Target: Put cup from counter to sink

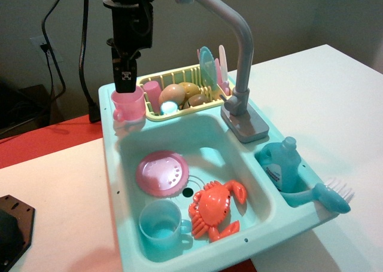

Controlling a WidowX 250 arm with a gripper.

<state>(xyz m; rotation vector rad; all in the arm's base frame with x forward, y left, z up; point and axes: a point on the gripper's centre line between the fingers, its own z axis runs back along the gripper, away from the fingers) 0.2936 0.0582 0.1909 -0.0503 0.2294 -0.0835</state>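
Observation:
The pink cup (128, 107) stands upright on the teal counter (109, 113) at the back left corner of the sink unit, its handle to the left. My black gripper (125, 88) hangs straight down over it, with its fingertips at the cup's rim. The fingers overlap in this view, so I cannot tell whether they are closed on the rim. The sink (206, 137) lies in front of the cup, with the grey faucet (239, 75) at its back right.
In the basin lie a pink plate (161, 173), a light blue cup (161, 224) and an orange crab (216, 209). A yellow dish rack (179, 92) with dishes and a pink tumbler (152, 95) stands right of the cup. A blue bottle (281, 164) and a brush (329, 195) sit at the right.

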